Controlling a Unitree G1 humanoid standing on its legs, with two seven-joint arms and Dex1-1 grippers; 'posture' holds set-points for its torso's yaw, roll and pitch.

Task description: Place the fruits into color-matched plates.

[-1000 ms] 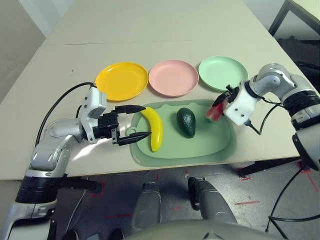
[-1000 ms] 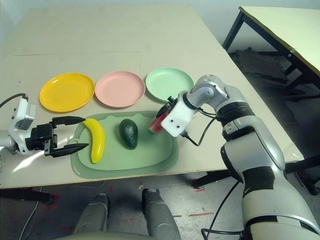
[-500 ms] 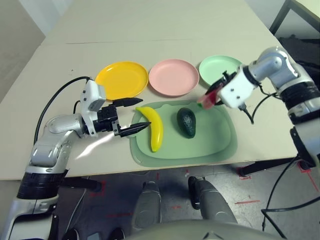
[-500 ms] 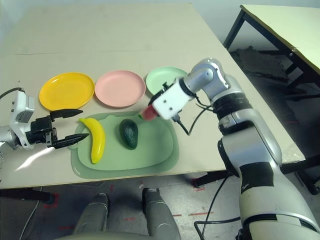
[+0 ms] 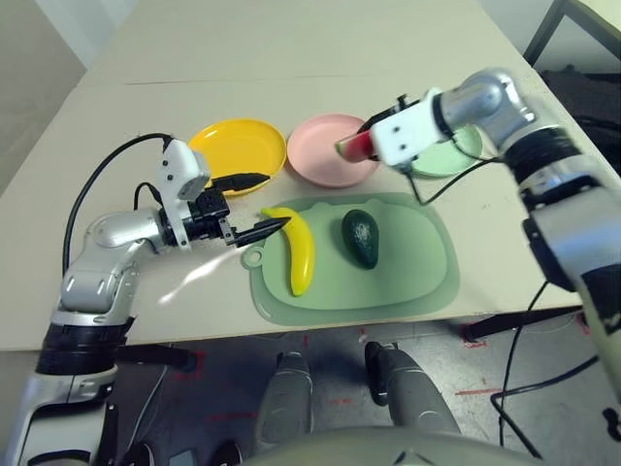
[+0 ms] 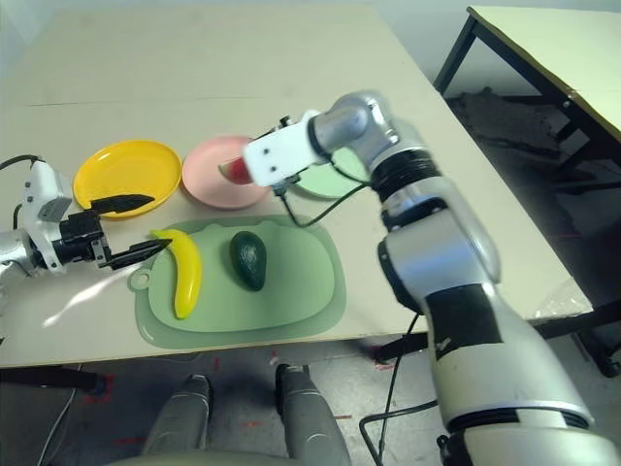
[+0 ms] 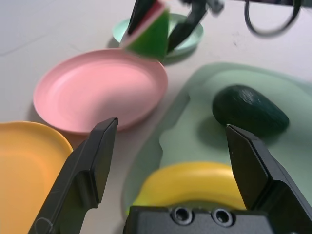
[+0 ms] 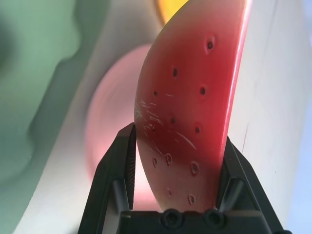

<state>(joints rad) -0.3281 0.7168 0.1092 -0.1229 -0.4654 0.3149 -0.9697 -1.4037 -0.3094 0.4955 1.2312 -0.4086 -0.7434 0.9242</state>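
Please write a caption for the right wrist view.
Right gripper holds a seeded watermelon wedge above the pink plate.

Watermelon wedge (image 5: 355,147) — now lifted over the pink plate (image 5: 325,167)

The red watermelon wedge (image 8: 190,107) was between the right gripper's (image 8: 176,161) fingers; the curved yellow banana (image 5: 302,254) and dark green avocado (image 5: 360,239) lay near the left gripper (image 5: 279,202).

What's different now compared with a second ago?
The right gripper, already closed on the watermelon wedge then, has lifted it off the pale green mat and carried it forward and to the left, over the pink plate. The open left gripper has moved slightly forward beside the banana. Banana, avocado and plates stayed put; nothing was released.
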